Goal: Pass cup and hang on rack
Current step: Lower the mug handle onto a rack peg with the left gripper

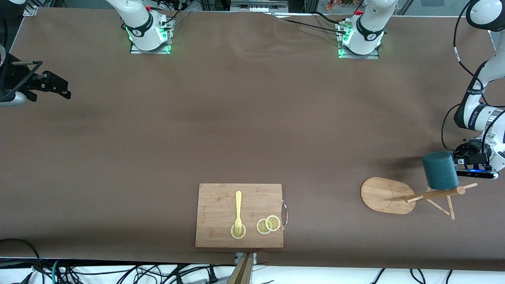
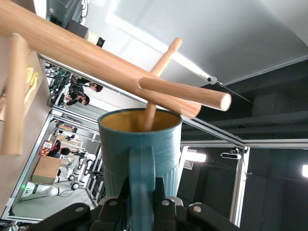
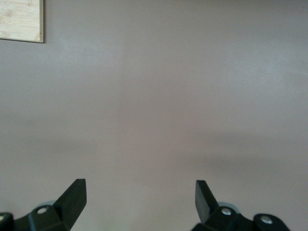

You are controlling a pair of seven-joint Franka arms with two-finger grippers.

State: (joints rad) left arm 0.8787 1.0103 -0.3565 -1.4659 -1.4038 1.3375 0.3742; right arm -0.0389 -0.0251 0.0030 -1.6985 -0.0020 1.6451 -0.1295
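Note:
My left gripper [image 1: 459,161] is shut on the handle of the dark teal cup [image 1: 440,170] and holds it in the air beside the top of the bamboo rack [image 1: 434,194]. In the left wrist view the handle sits between my left gripper's [image 2: 143,192] fingers. The cup [image 2: 139,144] shows its yellow inside, and a thin peg [image 2: 161,82] of the rack reaches into its mouth. The rack's oval base [image 1: 384,195] lies at the left arm's end of the table. My right gripper [image 1: 51,85] is open and empty [image 3: 140,197], waiting over the right arm's end of the table.
A rectangular wooden cutting board [image 1: 239,201] lies near the table's front edge, carrying a yellow fork [image 1: 238,209] and lemon slices [image 1: 269,225]. Its corner shows in the right wrist view [image 3: 19,19]. Cables hang along the table's front edge.

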